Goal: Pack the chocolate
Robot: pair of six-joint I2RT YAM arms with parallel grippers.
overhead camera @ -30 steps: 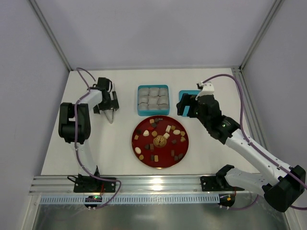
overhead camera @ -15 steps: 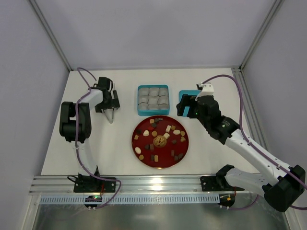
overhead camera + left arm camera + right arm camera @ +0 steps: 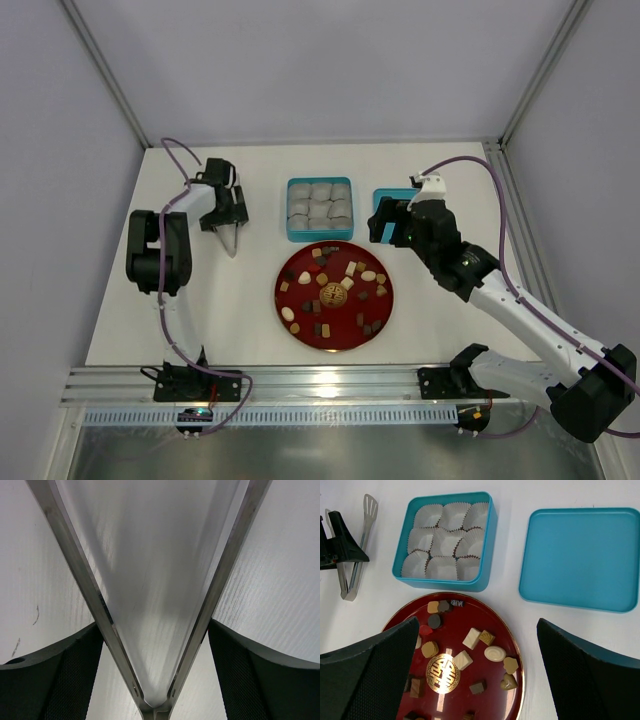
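Several chocolate pieces (image 3: 350, 268) (image 3: 472, 638), dark, tan, cream and one red, lie on a red plate (image 3: 277, 295) (image 3: 462, 620). Behind the plate stands a teal box (image 3: 289, 210) (image 3: 486, 555) lined with empty white paper cups. Its lid (image 3: 383, 195) (image 3: 580, 557) lies to the right. My right gripper (image 3: 385, 225) (image 3: 478, 625) hangs open above the plate's far right edge, holding nothing. Far left, my left gripper (image 3: 224, 208) (image 3: 155, 625) is open and straddles metal tongs (image 3: 232, 240) (image 3: 85, 580) (image 3: 350, 565). Its fingers (image 3: 75, 670) sit close against both spread arms.
A round gold mark (image 3: 333, 293) (image 3: 442, 673) sits at the plate's centre. Frame posts and walls bound the white table (image 3: 450, 170) at the back and sides. A metal rail (image 3: 320, 385) runs along the near edge by the arm bases.
My left gripper has shifted slightly toward the far side over the tongs. The right arm, plate, box and lid have not moved.
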